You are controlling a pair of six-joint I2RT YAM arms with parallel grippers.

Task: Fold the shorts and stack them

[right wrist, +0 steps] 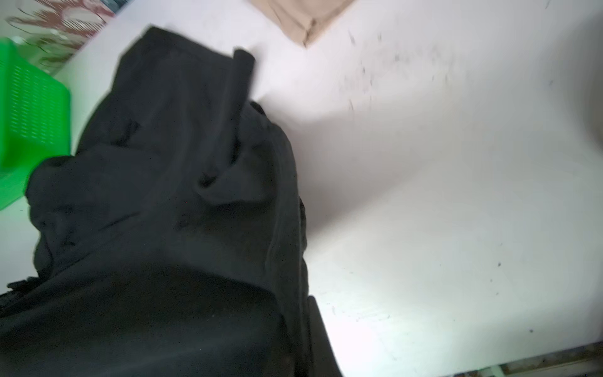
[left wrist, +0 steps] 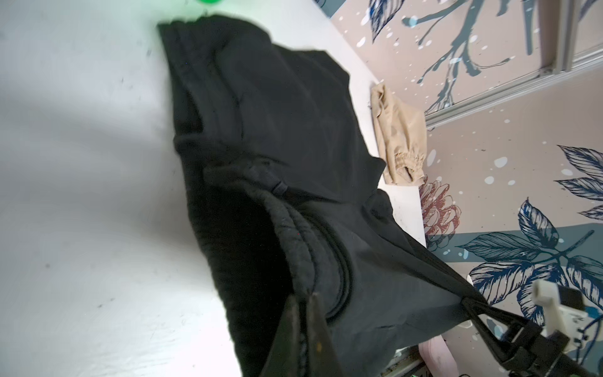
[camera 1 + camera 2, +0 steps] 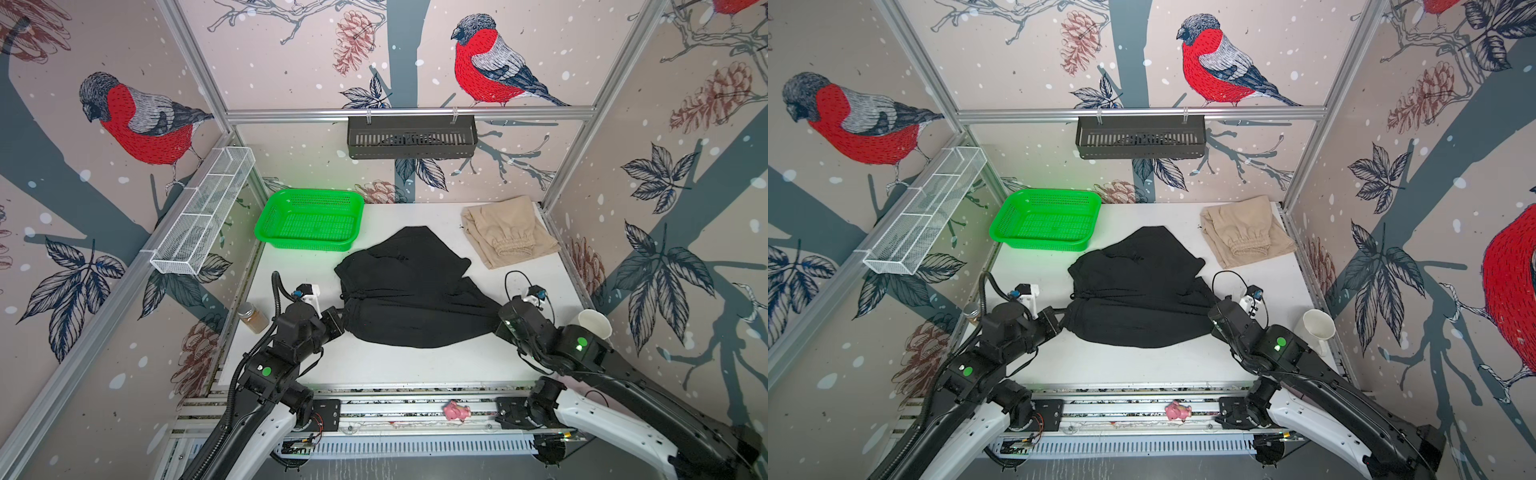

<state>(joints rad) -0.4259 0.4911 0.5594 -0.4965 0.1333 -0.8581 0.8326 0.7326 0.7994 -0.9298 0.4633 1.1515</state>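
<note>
On desk (image 3: 415,365), centre: black shorts (image 3: 411,291), rumpled. left hand (image 3: 343,321) clamped on their waistband end; right hand (image 3: 497,316) pinched closed on the opposite edge. beige shorts (image 3: 509,232) lie apart at the far right corner.

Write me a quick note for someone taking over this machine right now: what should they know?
Left gripper: shut on the waistband of the soft black cloth shorts.
Right gripper: shut on their opposite corner.
Black shorts: mid-table, crumpled, near edge stretched between both grippers.
Beige elastic-waist cloth shorts: apparently folded, far right corner of the white table.
Left: fold the black pair, stack both.
</note>
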